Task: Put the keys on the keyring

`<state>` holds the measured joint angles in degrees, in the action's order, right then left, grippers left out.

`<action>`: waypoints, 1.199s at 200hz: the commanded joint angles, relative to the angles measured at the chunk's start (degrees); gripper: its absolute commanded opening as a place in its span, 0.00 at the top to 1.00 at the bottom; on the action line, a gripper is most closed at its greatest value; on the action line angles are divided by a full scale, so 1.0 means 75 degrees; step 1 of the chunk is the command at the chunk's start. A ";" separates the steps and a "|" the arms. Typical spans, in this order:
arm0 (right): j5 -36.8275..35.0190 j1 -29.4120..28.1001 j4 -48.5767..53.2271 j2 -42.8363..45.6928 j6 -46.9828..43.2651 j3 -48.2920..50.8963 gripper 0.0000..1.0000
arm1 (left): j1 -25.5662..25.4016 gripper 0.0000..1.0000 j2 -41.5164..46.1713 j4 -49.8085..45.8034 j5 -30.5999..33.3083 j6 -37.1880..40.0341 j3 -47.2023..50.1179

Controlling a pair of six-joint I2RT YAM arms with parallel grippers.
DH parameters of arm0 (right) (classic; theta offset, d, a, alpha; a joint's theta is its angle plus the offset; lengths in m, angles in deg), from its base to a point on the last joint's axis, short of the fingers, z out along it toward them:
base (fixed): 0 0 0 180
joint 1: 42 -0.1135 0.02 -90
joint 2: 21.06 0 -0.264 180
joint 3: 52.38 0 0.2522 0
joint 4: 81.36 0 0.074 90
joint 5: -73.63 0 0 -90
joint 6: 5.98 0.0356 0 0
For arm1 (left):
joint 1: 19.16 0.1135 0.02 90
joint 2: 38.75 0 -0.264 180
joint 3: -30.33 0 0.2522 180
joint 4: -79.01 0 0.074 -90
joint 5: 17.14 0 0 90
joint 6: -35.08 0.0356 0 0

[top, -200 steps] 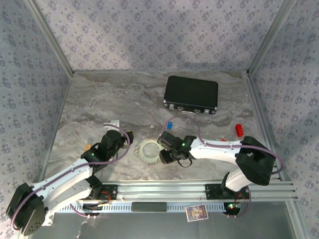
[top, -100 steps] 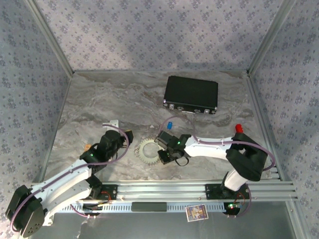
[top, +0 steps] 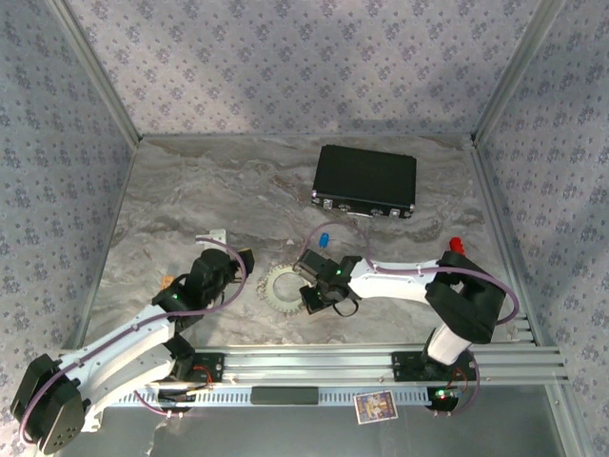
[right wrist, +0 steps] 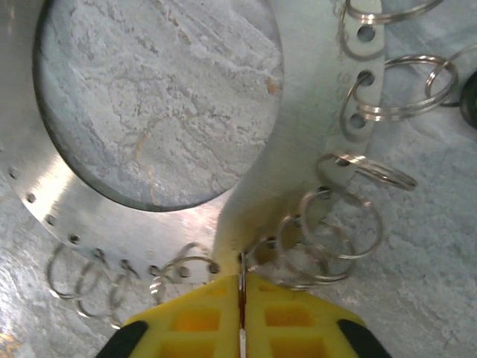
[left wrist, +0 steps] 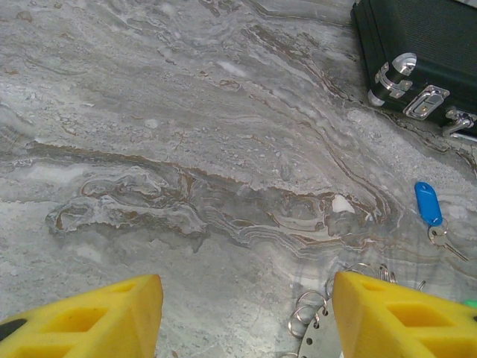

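Top view. One keyring (top: 282, 286) lay flat on the marble table (top: 190, 190), between the two grippers. The right gripper (top: 306, 287) was at its right rim; the left gripper (top: 240, 263) was just beside its left rim, apart from it. One blue key (top: 324, 238) lay a little beyond the right gripper, too small there to tell its heading. One black case (top: 366, 181) sat well behind.

Left wrist view. Left gripper (left wrist: 246, 306) stood open, its two yellow pads (left wrist: 97, 317) wide apart with nothing between them. The keyring's edge (left wrist: 319, 341) showed low down, close by the right-hand pad. Blue key (left wrist: 428, 203) lay farther off to the right, its long axis slanting: blue head uppermost, blade toward the lower right. A sliver of green at the right border, too little to identify. One corner of the black case (left wrist: 417, 37) showed at top right.

Right wrist view. Right gripper (right wrist: 241, 306) was closed, pads (right wrist: 298, 324) pressed together on a thin strip of wire at the keyring's (right wrist: 298, 127) rim. It lined up with one of the small wire loops (right wrist: 350, 216) hanging from the rim holes. The loops overlapped too much to count.
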<state>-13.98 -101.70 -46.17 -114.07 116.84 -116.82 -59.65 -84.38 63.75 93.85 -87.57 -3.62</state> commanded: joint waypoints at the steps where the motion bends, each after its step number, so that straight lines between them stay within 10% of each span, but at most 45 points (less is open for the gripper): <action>1: -0.0088 0.0012 0.0158 0.0175 -0.0114 -0.0181 0.98 | 0.0043 0.39 0.0145 -0.0033 0.0128 -0.0022 -0.0051; 104: -0.0469 0.0034 -0.0021 0.2406 -0.4339 -0.0240 1.00 | 0.0037 0.41 0.1094 0.0477 -0.1512 0.1908 -0.0232; 168: 0.2532 0.1231 -0.2329 0.3614 -0.7059 0.1039 1.00 | -0.0519 0.52 0.1121 0.0977 -0.3907 0.4409 -0.0148; 240: 0.3474 0.1282 -0.2461 0.3800 -0.7994 0.1434 1.00 | -0.1051 0.70 0.0270 0.2244 -0.5526 0.5875 0.0451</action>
<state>7.40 -92.21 -62.45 -86.18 60.32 -106.29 -66.25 -80.25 75.31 59.08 -49.45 -1.41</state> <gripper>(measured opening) 0.052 0.340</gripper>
